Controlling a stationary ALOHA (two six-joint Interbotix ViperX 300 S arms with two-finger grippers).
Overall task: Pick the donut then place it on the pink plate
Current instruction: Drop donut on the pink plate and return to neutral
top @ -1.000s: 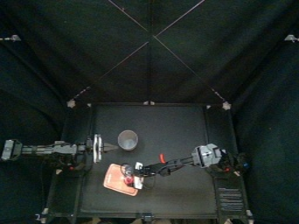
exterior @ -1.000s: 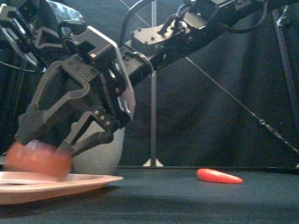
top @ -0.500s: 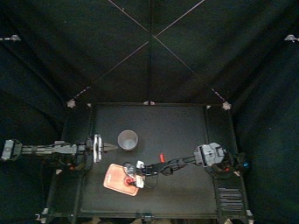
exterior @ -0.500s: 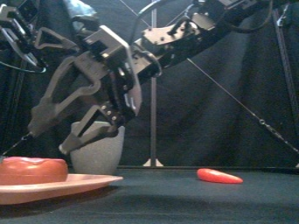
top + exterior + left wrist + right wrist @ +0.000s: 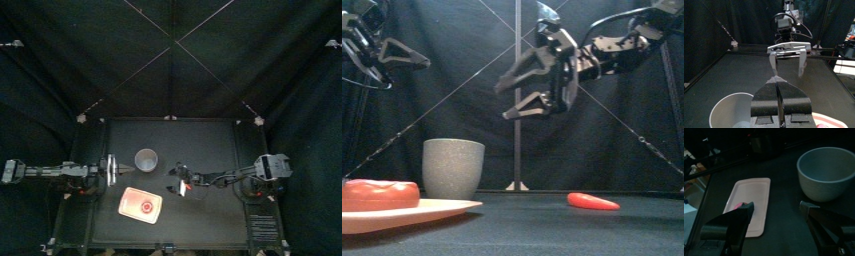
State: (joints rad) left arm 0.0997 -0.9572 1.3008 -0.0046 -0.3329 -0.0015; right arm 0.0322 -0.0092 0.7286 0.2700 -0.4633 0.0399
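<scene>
A second ago my right pincer (image 5: 529, 100) was down low at the pink plate (image 5: 438, 208), with its jaws closed on the donut (image 5: 380, 193). Then the jaws let go. Now my right pincer is up in the air, pulled back to the right of the plate. Its jaws are wide apart with nothing in them. The donut lies on the plate all by itself. My pincer used to cover the grey cup (image 5: 453, 167) from the front, and now the whole cup shows.
</scene>
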